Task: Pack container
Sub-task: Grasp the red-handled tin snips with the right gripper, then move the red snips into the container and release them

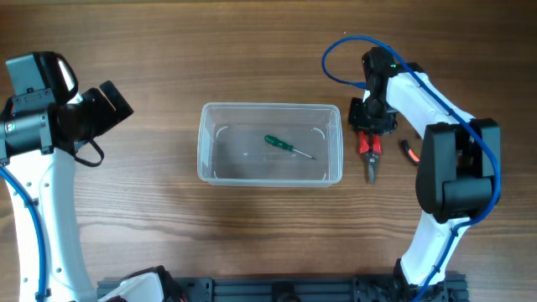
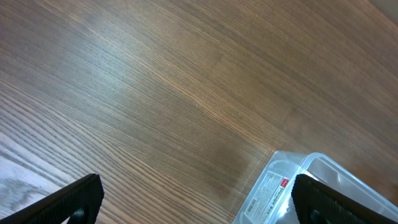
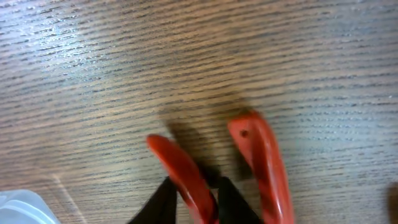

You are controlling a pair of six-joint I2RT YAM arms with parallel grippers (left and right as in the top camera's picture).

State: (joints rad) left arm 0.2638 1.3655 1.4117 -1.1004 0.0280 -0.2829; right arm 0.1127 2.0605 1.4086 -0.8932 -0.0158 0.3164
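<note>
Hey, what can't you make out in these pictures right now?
Right claw: right wrist view, cut off by the bottom edge; its grip on the pliers is unclear.
Small tool beside them: overhead, partly hidden by the right arm, too small to name.
Container label: left wrist view, print too small.

My two arms (image 1: 54, 218): white links between black joint housings. A blue cable (image 1: 325, 60) loops from my right arm (image 1: 432, 101), off the container's (image 1: 270, 105) right end.

We see a brown wood-grain table (image 1: 252, 59). Red-handled metal pliers (image 1: 370, 155) rest on it, nose toward the overhead view's lower edge. Just right sits a small red-and-black tool (image 1: 409, 151), partly hidden. A green-handled screwdriver (image 1: 277, 143) lies well left.
</note>
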